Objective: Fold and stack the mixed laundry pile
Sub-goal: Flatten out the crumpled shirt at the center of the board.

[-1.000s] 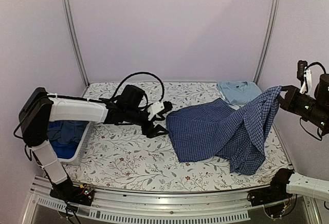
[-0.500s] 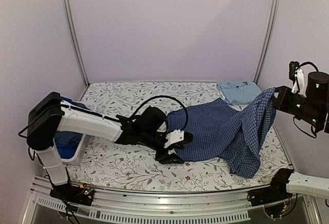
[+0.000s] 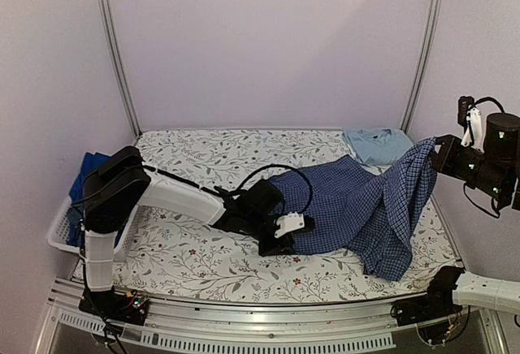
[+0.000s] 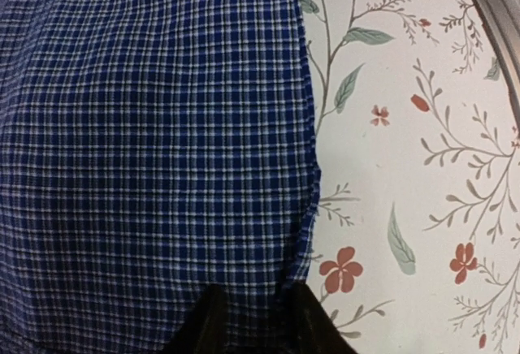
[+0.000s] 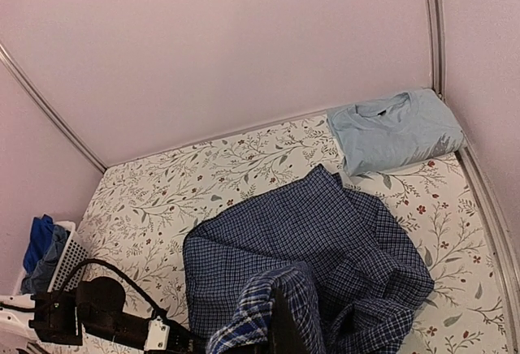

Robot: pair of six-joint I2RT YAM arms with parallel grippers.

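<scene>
A dark blue checked shirt (image 3: 341,204) lies spread on the floral table (image 3: 195,256). My right gripper (image 3: 441,153) is shut on one end of it and holds that end up at the right, so the cloth hangs down from the fingers (image 5: 286,321). My left gripper (image 3: 282,243) rests low at the shirt's near-left corner. In the left wrist view its fingertips (image 4: 210,321) stand close together with the checked cloth's hem lying between them. A folded light-blue shirt (image 3: 376,144) lies at the back right corner. More blue garments (image 3: 88,174) sit in the basket.
A white plastic basket (image 3: 58,230) stands at the left table edge beside the left arm's base. Metal frame posts (image 3: 114,53) rise at both back corners, and a rail (image 3: 244,334) runs along the front. Pale walls close the sides and the back.
The left arm swung from mid-table toward the near side, down to the shirt's near-left corner, and its jaws began to close. The right gripper kept its end of the shirt held up, nearly in place.
</scene>
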